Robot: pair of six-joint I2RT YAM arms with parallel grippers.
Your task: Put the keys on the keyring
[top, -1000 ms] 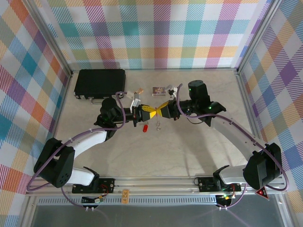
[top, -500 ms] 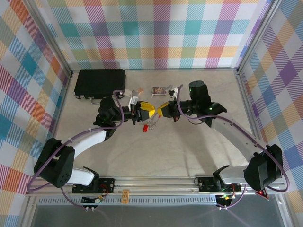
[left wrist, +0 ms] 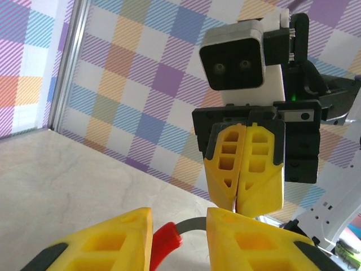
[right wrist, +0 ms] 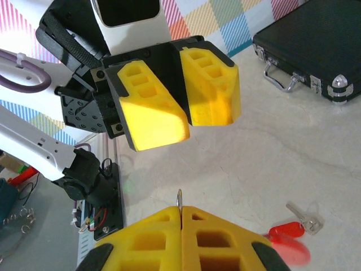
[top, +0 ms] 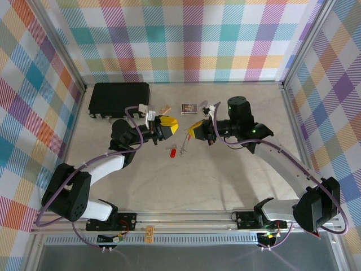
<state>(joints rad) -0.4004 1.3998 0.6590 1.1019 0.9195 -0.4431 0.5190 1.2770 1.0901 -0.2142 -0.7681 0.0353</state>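
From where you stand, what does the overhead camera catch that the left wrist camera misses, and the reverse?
Overhead gives the black case, the small printed card and a small tan block. The left wrist gives the two lenses of the right arm's camera, head-on. Shared: the right gripper, shut, facing the parted fingers of the left gripper.

Robotics lab test cell was indicated. A marble-look bench (top: 197, 186) was enclosed by aluminium extrusion framing (top: 59, 44) and plaid-printed wall panels (top: 186, 39). Left arm (top: 101, 166) and right arm (top: 282, 161) were seen bolted to a slotted rail (top: 186, 217) at the near edge. Purple cabling (right wrist: 34, 86) was routed along the links. A camera module (left wrist: 234, 59) was mounted above the right gripper (left wrist: 243, 210). A black equipment case (top: 119, 100) was set at the back.
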